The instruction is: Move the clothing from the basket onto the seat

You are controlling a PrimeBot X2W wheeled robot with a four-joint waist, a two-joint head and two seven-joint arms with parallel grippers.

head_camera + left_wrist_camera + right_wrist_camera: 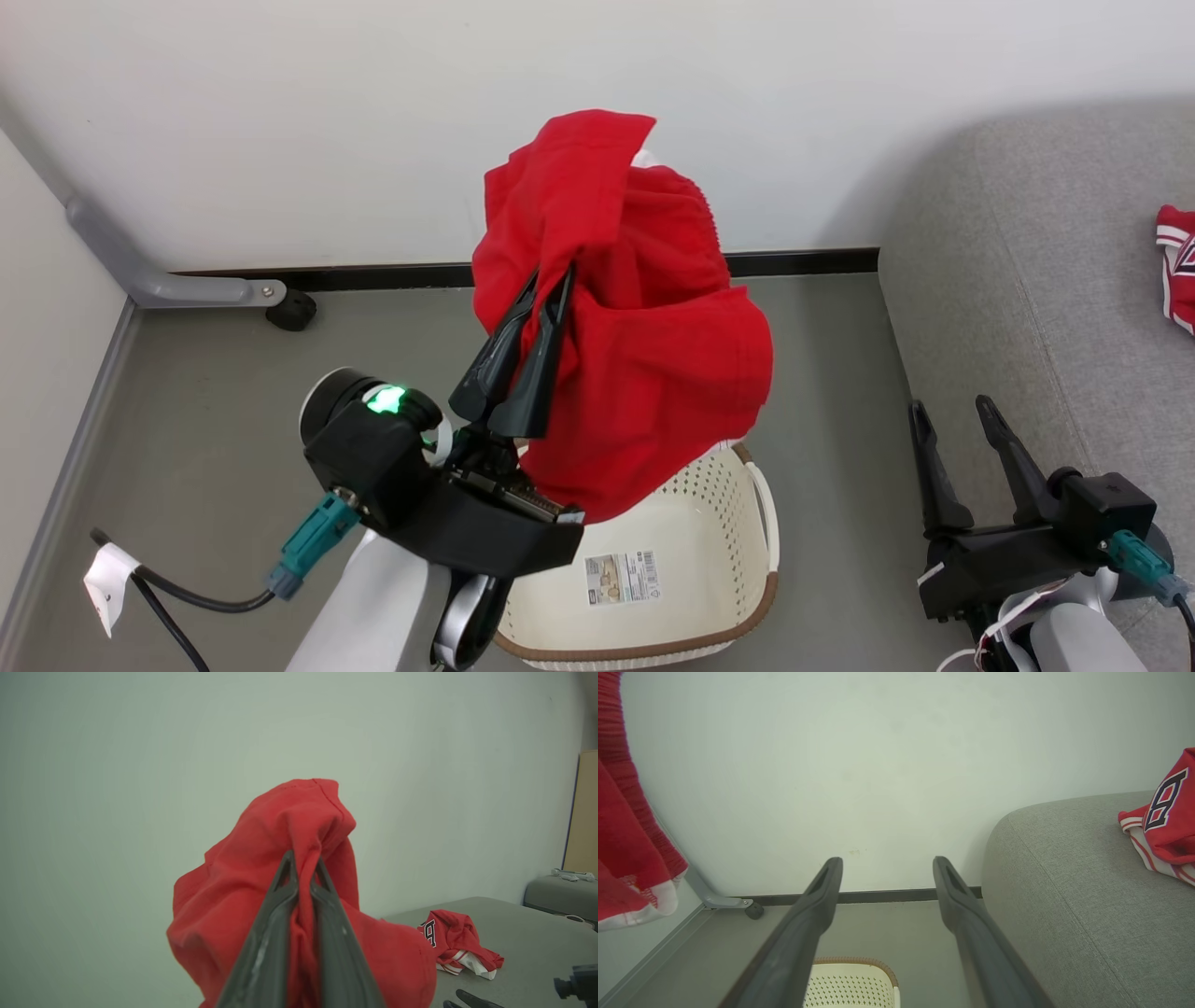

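Overhead: two red garments, one basket [758, 597], one seat [1027, 280].
Left gripper [555, 275] pinches the held garment [653, 373] above the basket; the jersey [1176, 266] lies on the seat; right gripper [952, 406] is spread, empty.

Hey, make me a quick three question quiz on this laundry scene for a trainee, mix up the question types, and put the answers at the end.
1. True or false: the left gripper is shut on the red garment, holding it above the basket.
2. Fill in the blank: the right gripper stands ____ and holds nothing.
3. Where does the jersey lie? A) in the basket B) on the sofa C) in the right gripper

Key: 1 true; 2 open; 3 B
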